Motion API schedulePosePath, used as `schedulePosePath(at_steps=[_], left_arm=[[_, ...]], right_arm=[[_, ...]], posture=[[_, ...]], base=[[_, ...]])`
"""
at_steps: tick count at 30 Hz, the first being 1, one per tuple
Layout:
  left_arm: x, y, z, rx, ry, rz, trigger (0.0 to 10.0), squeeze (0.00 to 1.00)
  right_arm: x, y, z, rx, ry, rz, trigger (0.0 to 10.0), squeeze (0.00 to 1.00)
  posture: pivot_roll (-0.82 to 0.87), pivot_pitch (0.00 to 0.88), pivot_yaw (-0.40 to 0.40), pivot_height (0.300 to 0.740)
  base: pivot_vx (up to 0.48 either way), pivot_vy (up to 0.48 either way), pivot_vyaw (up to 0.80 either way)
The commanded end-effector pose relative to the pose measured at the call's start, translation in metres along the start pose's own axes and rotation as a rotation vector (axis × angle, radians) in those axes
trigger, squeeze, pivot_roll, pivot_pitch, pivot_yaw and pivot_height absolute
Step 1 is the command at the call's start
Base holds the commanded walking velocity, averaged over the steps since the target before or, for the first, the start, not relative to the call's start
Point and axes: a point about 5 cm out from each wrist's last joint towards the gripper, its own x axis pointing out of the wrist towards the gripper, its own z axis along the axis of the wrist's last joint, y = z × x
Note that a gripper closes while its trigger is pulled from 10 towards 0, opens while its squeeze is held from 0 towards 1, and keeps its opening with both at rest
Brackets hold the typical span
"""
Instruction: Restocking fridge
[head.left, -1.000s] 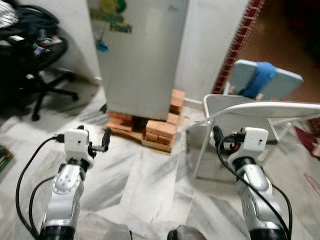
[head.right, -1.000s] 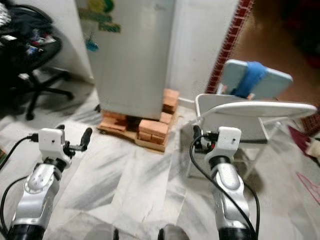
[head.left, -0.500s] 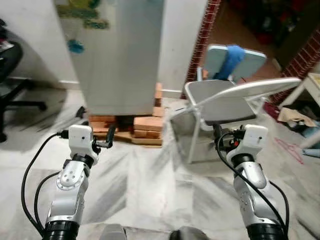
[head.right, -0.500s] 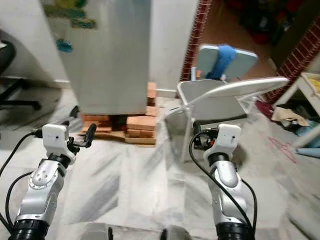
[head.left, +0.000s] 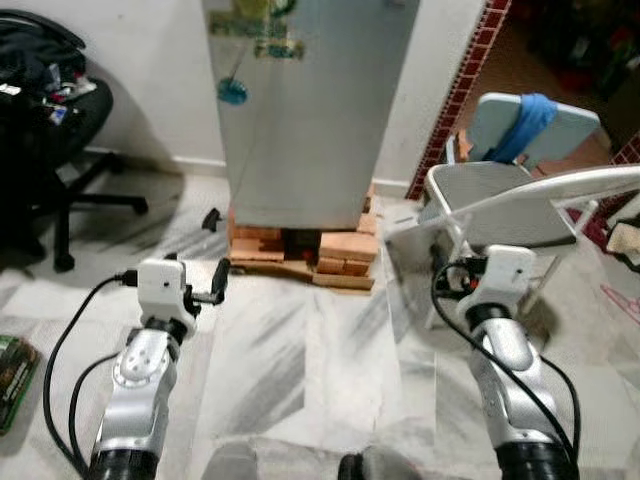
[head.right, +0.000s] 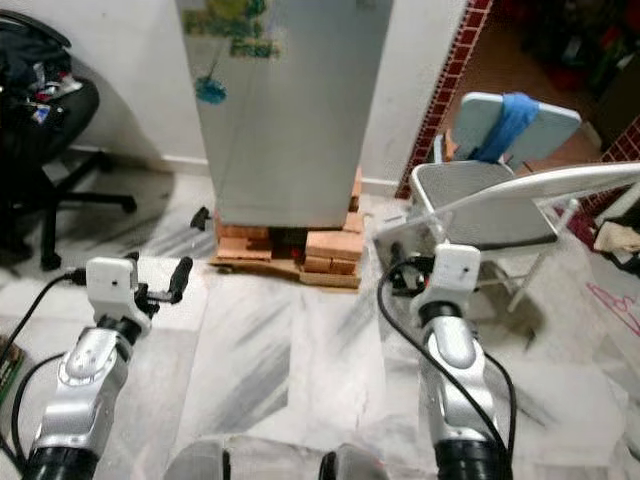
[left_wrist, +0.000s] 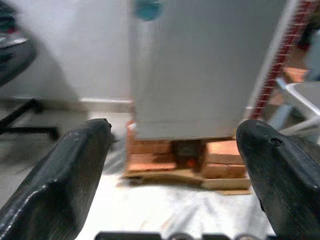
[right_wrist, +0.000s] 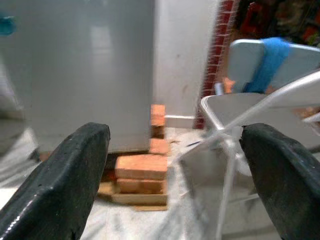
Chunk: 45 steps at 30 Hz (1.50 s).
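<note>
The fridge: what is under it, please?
The fridge stands on stacked red bricks and a wooden board on the marble floor. A dark gap between the bricks hides what lies deeper underneath.

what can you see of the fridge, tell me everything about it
The fridge is a tall grey-silver box with a smooth, metallic-looking front, its door shut. Colourful stickers and a small blue round thing sit on its upper left. It stands upright on stacked reddish bricks and a wooden board against the white wall, a folding chair to its right. Nothing else touches it.
</note>
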Motion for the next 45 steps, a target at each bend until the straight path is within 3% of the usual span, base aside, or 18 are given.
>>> schedulePosePath(at_steps=[1,9,24,34,38,45], left_arm=[[0.002,0.002,0.004,-0.001,-0.02,0.006,10.0,0.0],[0.001,0.005,0.002,-0.002,-0.007,0.011,10.0,0.0],[0.004,0.007,0.004,-0.006,-0.004,0.01,10.0,0.0],[0.006,0.014,0.004,-0.001,0.022,0.025,10.0,0.0],[0.002,0.024,-0.004,-0.098,0.073,0.073,10.0,0.0],[0.003,0.025,-0.002,-0.056,0.06,0.055,10.0,0.0]], right_arm=[[0.0,0.0,0.007,-0.016,-0.038,0.009,10.0,0.0],[0.0,-0.004,0.003,-0.002,-0.031,-0.021,10.0,0.0],[0.002,-0.002,0.004,0.008,-0.045,-0.02,10.0,0.0],[0.005,-0.001,0.007,0.012,-0.059,-0.025,10.0,0.0],[0.005,-0.001,0.005,0.007,-0.057,-0.029,10.0,0.0],[0.008,-0.003,0.007,0.008,-0.066,-0.038,10.0,0.0]], posture=[[0.04,0.075,-0.068,0.74],[0.05,0.072,-0.065,0.74],[0.05,0.075,-0.054,0.74],[0.05,0.075,-0.037,0.74],[0.06,0.075,-0.034,0.74],[0.08,0.072,-0.03,0.74]], base=[[0.0,0.428,0.0],[0.0,0.428,-0.5],[0.356,0.319,-0.77],[0.221,0.381,-0.17],[0.0,0.472,0.0],[0.0,0.48,-0.77]])
